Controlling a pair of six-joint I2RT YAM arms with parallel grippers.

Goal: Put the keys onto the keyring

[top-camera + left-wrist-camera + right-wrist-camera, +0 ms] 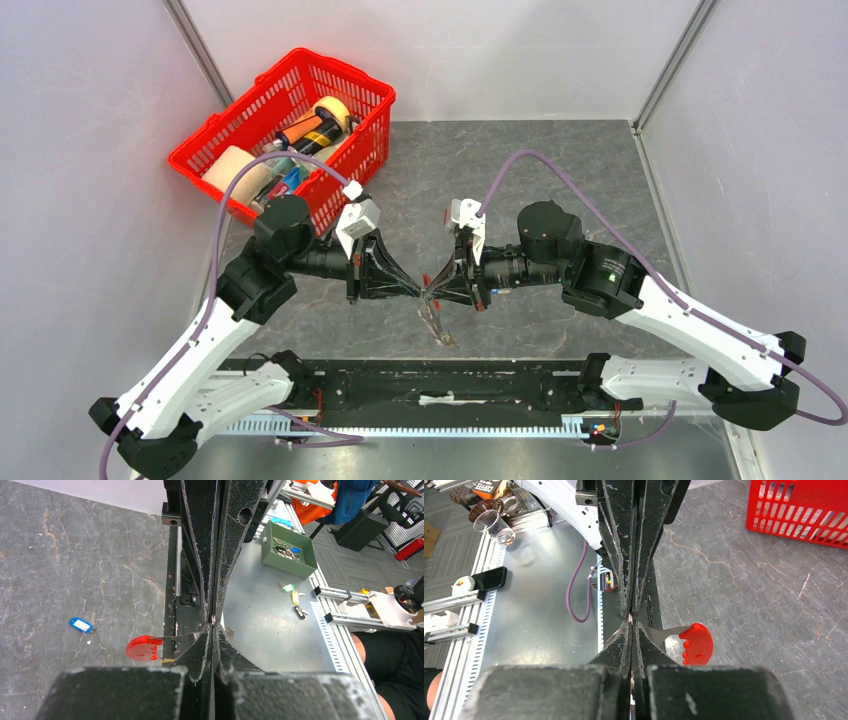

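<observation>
I see the left jaws and right jaws pressed together tip to tip, both pinching the silvery stem of the red keyring (pixel 696 643) above the desk (pixel 749 580), with the blue key (pixel 81 625) lying there, well apart.

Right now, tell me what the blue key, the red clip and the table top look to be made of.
Blue key: glossy plastic-looking head, white inset; short dull silvery blade, likely metal.
Red clip: smooth, evenly coloured, probably plastic, on a thin shiny metal strip.
Table top: grey, veined, matte; stone or stone-look laminate, cannot tell.
</observation>
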